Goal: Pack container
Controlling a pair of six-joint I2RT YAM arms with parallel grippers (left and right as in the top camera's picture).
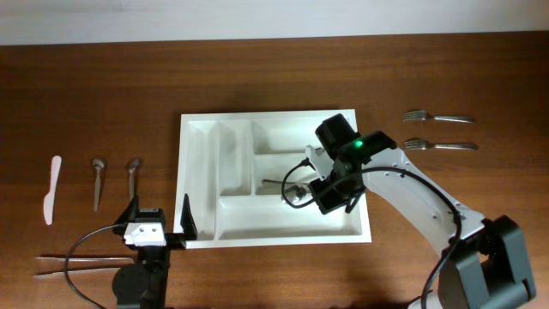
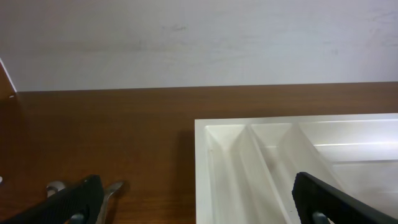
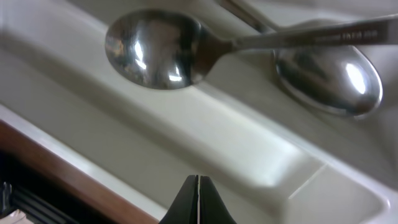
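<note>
We see the container point(image 1: 199, 129) in the middle of the table point(image 1: 86, 86), long axis left to right, directly under the right gripper point(image 3: 198, 198), which is closed on nothing, while the left gripper point(image 1: 159, 215) hangs wide open and empty beside its near left corner.

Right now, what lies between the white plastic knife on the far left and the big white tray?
A metal spoon and a second spoon lie side by side there; the overhead view shows them best.
</note>
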